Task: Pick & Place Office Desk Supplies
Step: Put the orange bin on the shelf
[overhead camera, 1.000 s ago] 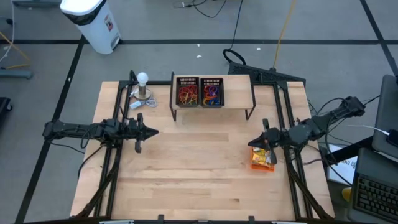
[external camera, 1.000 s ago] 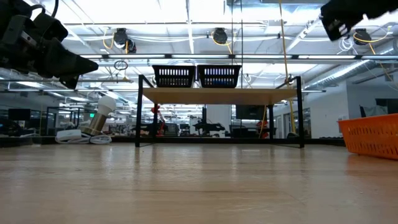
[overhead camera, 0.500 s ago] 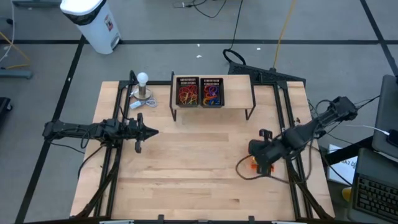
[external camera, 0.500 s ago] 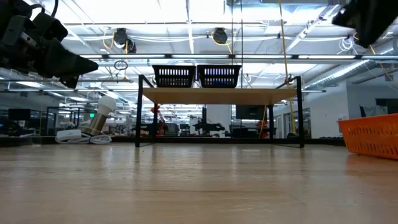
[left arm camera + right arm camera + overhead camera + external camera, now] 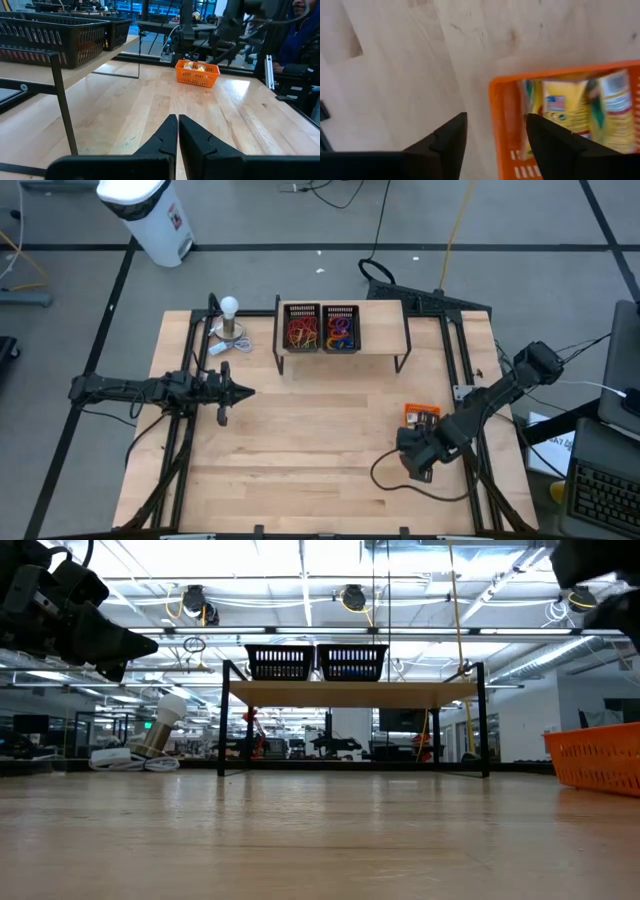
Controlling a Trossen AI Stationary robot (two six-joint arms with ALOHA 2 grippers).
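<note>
A: The right gripper (image 5: 495,137) is seen with its fingers spread apart, nothing held between them, straddling the near wall of the orange basket (image 5: 570,75) in the right wrist view.

B: A change is noted from a second ago: the right gripper (image 5: 415,460) was then parked over the basket at the table's right side, and has since been swung toward the front edge, so only the back part of the orange basket (image 5: 421,414) is now uncovered in the high view.

A: And the fingers, which were closed then, have been parted since.

B: Inside the basket, yellow packets (image 5: 565,112) with blue-white marks are seen. They are laid side by side, their long axes running roughly parallel to each other and to the basket wall nearest the gripper. Which end is the top cannot be told.

A: The left gripper (image 5: 177,131) is held shut, fingertips pressed together and empty, pointed across the wooden table (image 5: 300,460) toward the basket. No shift is noted there; it hangs over the left half of the table (image 5: 238,391) exactly as before.

B: Rubber bands (image 5: 301,332) in red, orange and yellow are piled in the left black bin (image 5: 301,310) on the raised shelf (image 5: 380,330) at the back. A second tangle, with purple in it, is held in the right black bin (image 5: 341,310) just beside.

A: The white ball on its stand (image 5: 230,308) is left at the back left corner, unchanged.
</note>
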